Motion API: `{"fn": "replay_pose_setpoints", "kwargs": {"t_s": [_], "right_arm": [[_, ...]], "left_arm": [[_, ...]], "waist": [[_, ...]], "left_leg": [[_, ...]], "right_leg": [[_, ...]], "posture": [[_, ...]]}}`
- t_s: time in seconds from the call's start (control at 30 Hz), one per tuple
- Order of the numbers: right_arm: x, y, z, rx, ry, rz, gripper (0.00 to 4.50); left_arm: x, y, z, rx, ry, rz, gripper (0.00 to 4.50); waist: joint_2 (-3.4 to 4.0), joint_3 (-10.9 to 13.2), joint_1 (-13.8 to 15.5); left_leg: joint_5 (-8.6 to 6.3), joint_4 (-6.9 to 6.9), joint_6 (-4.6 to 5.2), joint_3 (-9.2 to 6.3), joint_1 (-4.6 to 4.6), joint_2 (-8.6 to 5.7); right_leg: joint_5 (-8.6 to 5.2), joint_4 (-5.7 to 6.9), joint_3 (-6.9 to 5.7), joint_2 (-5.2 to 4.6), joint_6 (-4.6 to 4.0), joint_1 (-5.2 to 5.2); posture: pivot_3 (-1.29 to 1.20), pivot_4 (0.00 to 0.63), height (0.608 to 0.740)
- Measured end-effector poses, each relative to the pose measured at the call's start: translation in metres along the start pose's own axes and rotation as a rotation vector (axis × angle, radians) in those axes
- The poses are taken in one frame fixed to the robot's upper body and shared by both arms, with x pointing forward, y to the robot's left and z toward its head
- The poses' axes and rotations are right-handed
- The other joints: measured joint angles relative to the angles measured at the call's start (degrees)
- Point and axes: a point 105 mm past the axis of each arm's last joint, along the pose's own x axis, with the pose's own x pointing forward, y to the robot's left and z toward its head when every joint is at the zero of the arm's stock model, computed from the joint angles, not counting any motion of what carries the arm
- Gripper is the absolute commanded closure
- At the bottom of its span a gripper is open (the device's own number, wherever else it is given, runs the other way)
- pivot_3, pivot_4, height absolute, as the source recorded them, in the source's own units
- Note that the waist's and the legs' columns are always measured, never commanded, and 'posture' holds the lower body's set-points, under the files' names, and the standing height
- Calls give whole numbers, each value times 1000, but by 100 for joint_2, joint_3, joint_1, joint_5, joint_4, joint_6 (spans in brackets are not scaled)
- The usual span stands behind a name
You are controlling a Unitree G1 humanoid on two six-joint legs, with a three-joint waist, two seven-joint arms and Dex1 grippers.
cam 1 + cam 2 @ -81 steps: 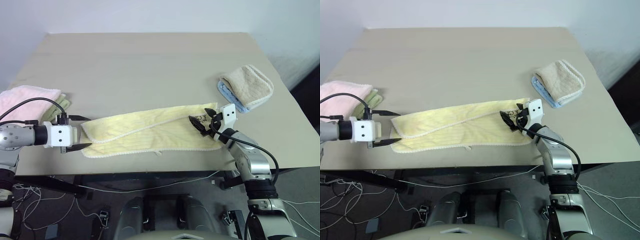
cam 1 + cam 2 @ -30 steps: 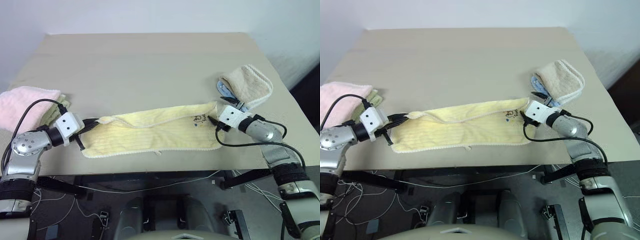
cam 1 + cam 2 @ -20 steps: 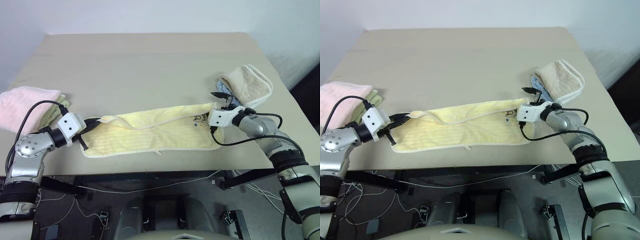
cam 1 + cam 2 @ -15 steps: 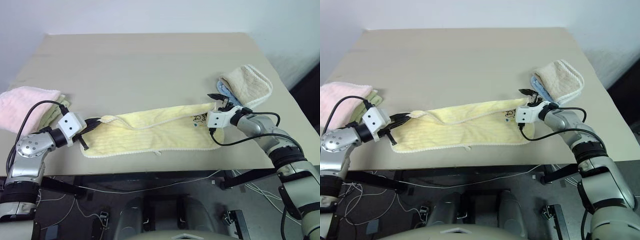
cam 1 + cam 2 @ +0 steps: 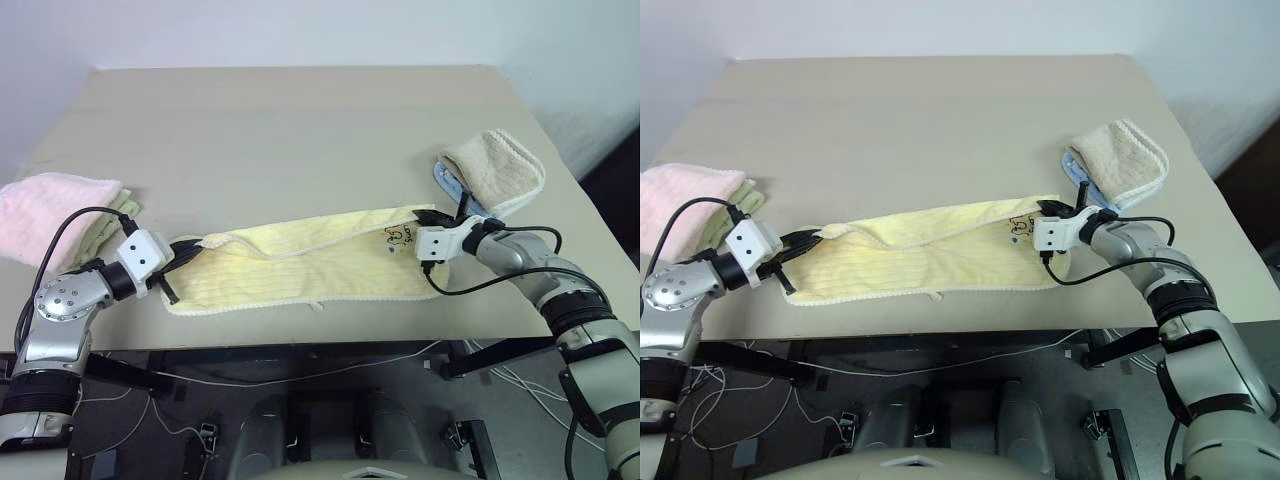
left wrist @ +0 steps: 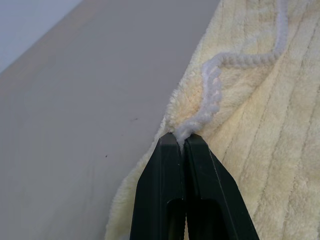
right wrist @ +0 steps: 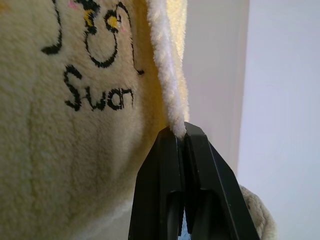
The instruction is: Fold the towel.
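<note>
A big flat beige table [image 5: 300, 130] stands by a pale wall [image 5: 300, 30]. A soft pink folded towel [image 5: 45, 205] lies on a green cloth [image 5: 125, 208]. Across the table, a tan folded towel [image 5: 497, 170] lies on a blue cloth [image 5: 447, 180].

Left arm: reaches in from the left end of the towel [image 5: 300, 262], forearm angled toward it.
Left gripper [image 6: 182, 141]: black fingers pressed together, pinching the towel's white stitched edge at its left far corner; that corner is lifted slightly.
Right arm: comes in from the right end of the towel, elbow bent, wrist turned toward the towel's printed end.
Right gripper [image 7: 180, 131]: fingers closed tight on the stitched edge at the right far corner, beside the dark printed mark.
Spacing: the two grippers sit at opposite ends of the towel, well apart.
</note>
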Motion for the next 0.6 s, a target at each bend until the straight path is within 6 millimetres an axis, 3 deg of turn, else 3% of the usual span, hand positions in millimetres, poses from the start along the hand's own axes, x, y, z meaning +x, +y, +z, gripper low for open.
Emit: {"fn": "replay_pose_setpoints", "kwargs": {"t_s": [0.1,0.17,0.33,0.43,0.5,0.6], "right_arm": [[0,-3,-3,4,13,-16,4462],[2,-11,-8,9,36,-38,4462],[10,-65,-14,-18,78,-195,4462],[10,-117,-9,-63,78,-343,4462],[4,-148,-1,-89,50,-423,4462],[-10,-167,7,-76,-17,-470,4462]], "left_arm": [[1,4,0,-3,-5,29,4500],[8,17,-1,-18,-10,106,4500],[28,66,10,-5,-33,333,4500],[35,117,44,49,-91,530,4500],[28,146,75,99,-159,638,4500],[7,168,97,183,-195,715,4500]], "waist": [[0,0,3],[3,2,20],[1,4,9],[-3,10,1],[-4,9,-8],[-2,9,-38]], "left_leg": [[0,0,0,0,0,0],[1,7,0,0,0,-1],[3,10,-1,5,-2,-1],[4,11,-2,16,-9,-2],[4,3,-2,18,-9,-2],[3,-11,-2,34,-4,-2]], "right_leg": [[0,0,0,0,0,0],[0,7,0,0,0,0],[0,15,-1,1,1,-2],[0,19,0,0,2,-6],[-4,16,0,2,8,-5],[-10,6,2,1,17,-6]], "posture": [[0,150,740],[0,150,740],[0,150,740],[0,150,740],[0,150,740],[0,150,740]]}}
